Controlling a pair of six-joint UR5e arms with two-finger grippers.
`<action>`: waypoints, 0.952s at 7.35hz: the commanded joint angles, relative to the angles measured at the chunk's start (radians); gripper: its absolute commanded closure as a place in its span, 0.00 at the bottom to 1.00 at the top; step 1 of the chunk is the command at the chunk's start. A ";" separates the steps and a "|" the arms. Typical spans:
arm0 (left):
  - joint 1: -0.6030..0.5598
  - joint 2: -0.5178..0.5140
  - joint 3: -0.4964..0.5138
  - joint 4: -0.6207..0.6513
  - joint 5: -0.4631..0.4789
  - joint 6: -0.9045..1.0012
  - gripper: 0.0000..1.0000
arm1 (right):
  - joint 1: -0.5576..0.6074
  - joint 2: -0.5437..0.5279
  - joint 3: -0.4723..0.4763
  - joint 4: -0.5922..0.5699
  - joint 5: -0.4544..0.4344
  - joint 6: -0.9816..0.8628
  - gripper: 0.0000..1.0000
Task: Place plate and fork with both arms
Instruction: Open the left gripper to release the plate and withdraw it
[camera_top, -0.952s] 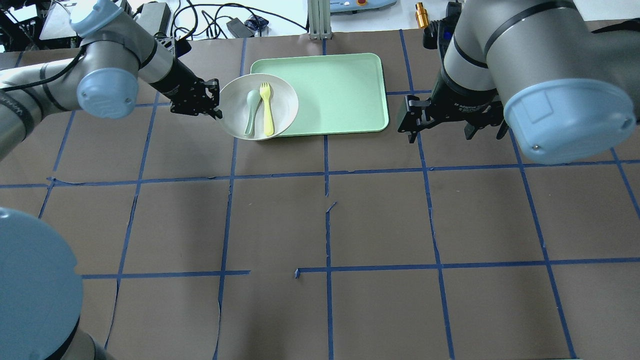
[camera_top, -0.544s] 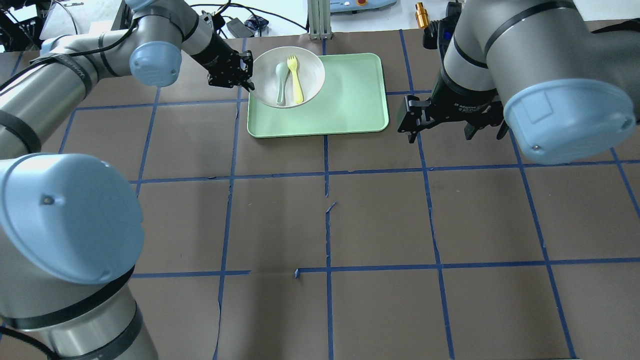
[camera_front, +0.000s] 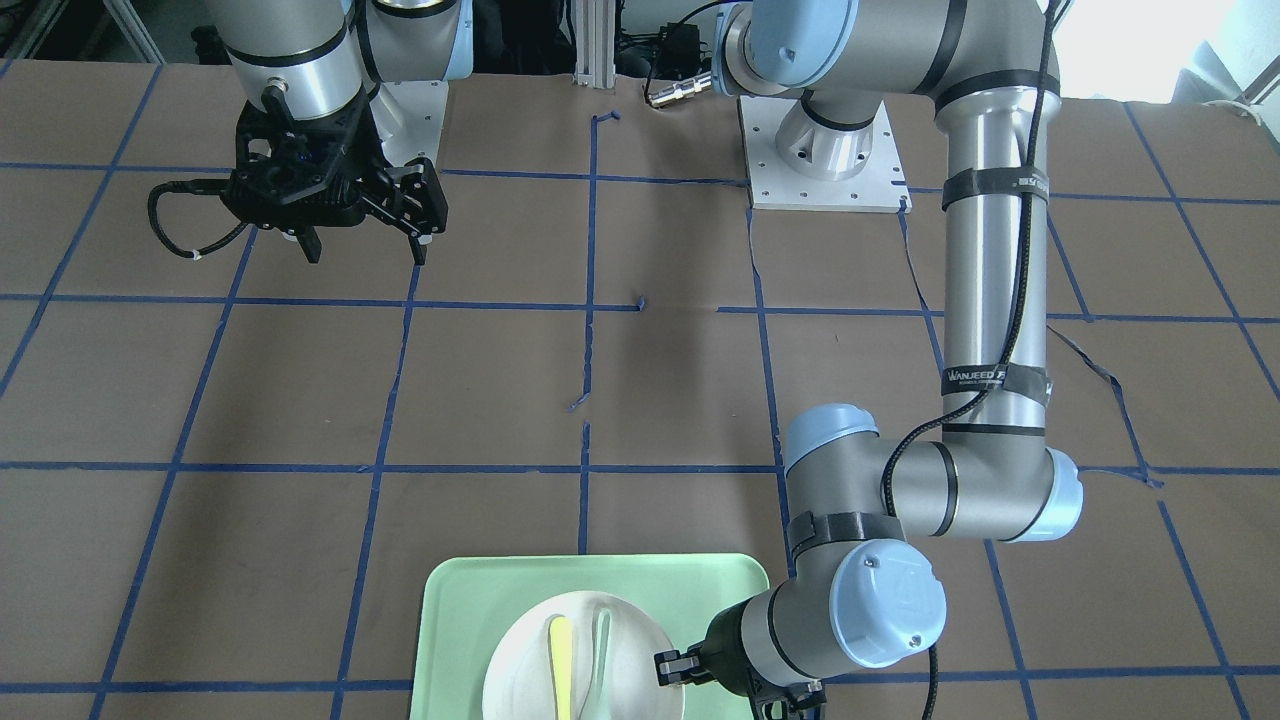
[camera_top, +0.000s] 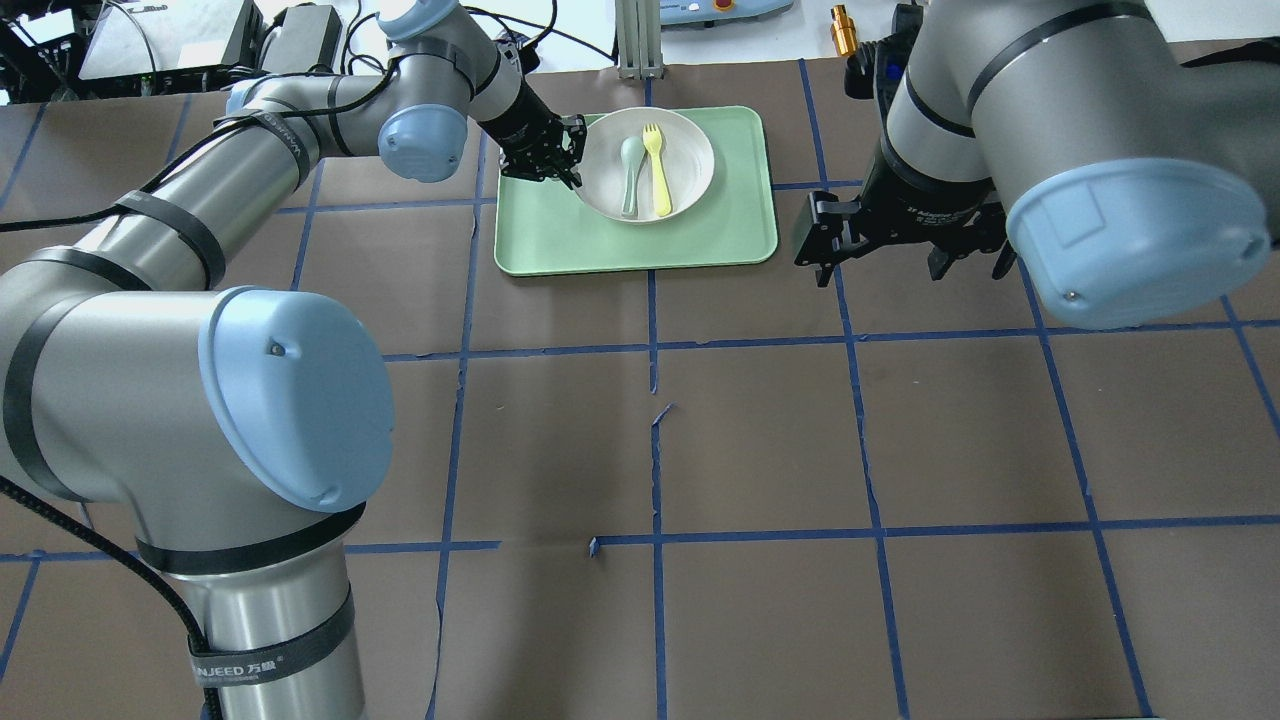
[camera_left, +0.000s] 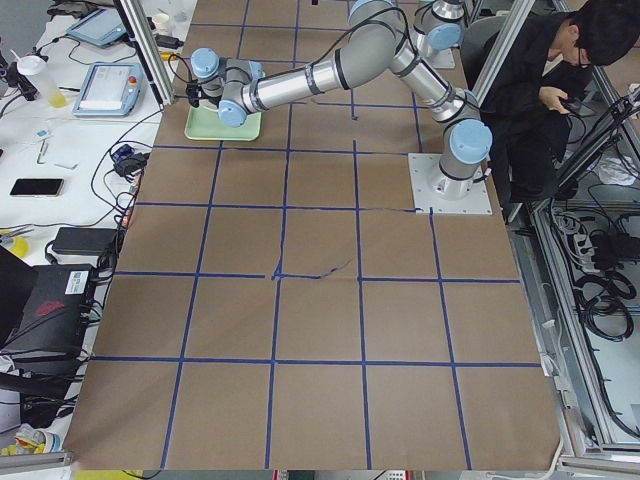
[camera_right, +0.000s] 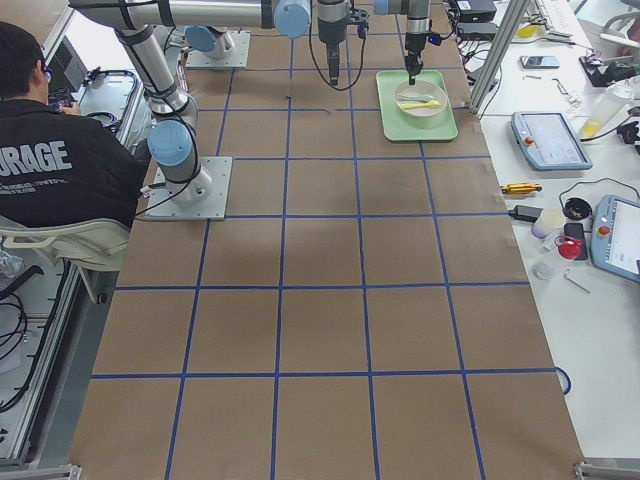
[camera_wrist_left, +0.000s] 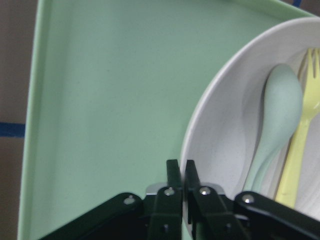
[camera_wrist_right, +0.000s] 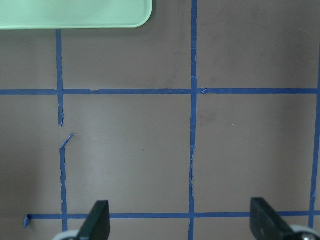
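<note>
left hand pinches the plate rim over the tray; right hand open and empty

the brown paper-covered table (camera_top: 760, 440), gridded with blue tape, carries a matte mint-green rectangular tray (camera_top: 720, 225) with rounded corners. over the tray's far half is the plate (camera_top: 690, 150), round, off-white, faintly speckled, with a raised rim; whether it rests on the tray or hangs just above cannot be told. the left hand (camera_top: 566, 172) is nearly closed, its fingers pinching the plate's rim, a grip only the left wrist view shows plainly. the right hand (camera_front: 366, 245) hangs wide open and empty above bare table beside the tray. in the plate the pale-yellow plastic fork (camera_top: 657, 172) lies just beside a grey-green spoon (camera_top: 629, 178).
</note>
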 joint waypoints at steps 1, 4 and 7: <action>-0.004 -0.009 -0.005 0.054 0.015 0.005 0.27 | 0.000 0.002 0.000 0.000 0.000 0.000 0.00; -0.003 0.157 -0.132 0.030 0.075 0.016 0.00 | 0.000 0.002 0.000 0.000 0.000 -0.002 0.00; -0.048 0.453 -0.294 -0.183 0.229 -0.002 0.00 | 0.000 0.002 0.000 0.000 0.001 0.000 0.00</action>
